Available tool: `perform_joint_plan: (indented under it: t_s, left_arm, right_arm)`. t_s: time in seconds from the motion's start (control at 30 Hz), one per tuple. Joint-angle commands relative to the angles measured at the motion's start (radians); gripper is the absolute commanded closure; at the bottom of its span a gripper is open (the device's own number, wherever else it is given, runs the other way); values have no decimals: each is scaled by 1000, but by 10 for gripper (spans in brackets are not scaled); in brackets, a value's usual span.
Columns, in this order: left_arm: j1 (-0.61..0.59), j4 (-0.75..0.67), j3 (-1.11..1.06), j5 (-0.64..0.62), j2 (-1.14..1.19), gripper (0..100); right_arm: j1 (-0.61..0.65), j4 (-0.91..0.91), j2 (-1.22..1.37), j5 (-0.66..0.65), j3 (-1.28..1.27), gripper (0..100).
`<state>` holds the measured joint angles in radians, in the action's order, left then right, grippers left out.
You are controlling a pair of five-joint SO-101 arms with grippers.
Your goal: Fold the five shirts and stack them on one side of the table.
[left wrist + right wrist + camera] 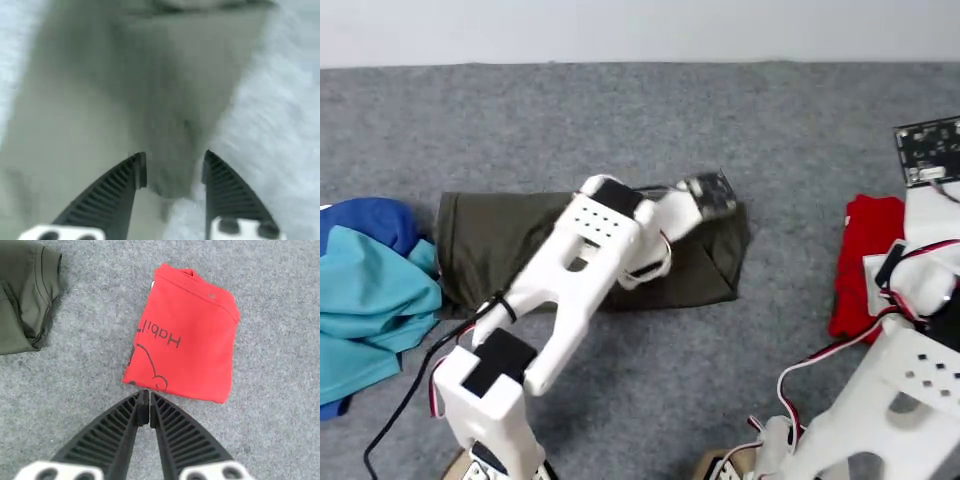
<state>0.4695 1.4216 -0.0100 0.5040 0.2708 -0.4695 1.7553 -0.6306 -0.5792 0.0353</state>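
Looks down on a grey felt desk carrying shirts. Shows an olive shirt near the middle, laid out as a wide rectangle, with the left arm stretched across it from the near edge. Puts the left gripper, blurred, over the near side of that shirt. From the left wrist view, shows its fingers clearly apart above an edge of the olive cloth, a corner of fabric between them and bare desk just beside; cannot confirm any contact with the cloth. Places a blue shirt and a teal shirt in a loose, unfolded heap at the left edge, the teal one on top of the blue and just beside the olive shirt. Places a red shirt, folded into a neat rectangle, at the right side, well apart from the heap. Has the right arm at the near right corner, partly covering the red shirt. From the right wrist view, shows the right gripper with fingers pressed together on nothing, tips just short of the red shirt's nearest edge, dark print across the cloth, and an olive sleeve lying apart from it. Adds a dark circuit board at the right edge, past the red shirt.
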Motion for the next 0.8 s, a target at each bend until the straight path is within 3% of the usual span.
perform_joint_plan:
  t_s: [0.0, 0.4, 0.77]
  left_arm:
    - [-9, 48, 44, 15, -6, 868]
    - [-161, -84, 122, 101, 293, 878]
    - [-117, 190, 458, 100, 270, 878]
  right_arm:
    - [-8, 38, -19, -2, 6, 986]
    - [-8, 38, -19, -2, 6, 986]
    - [-8, 38, -19, -3, 6, 986]
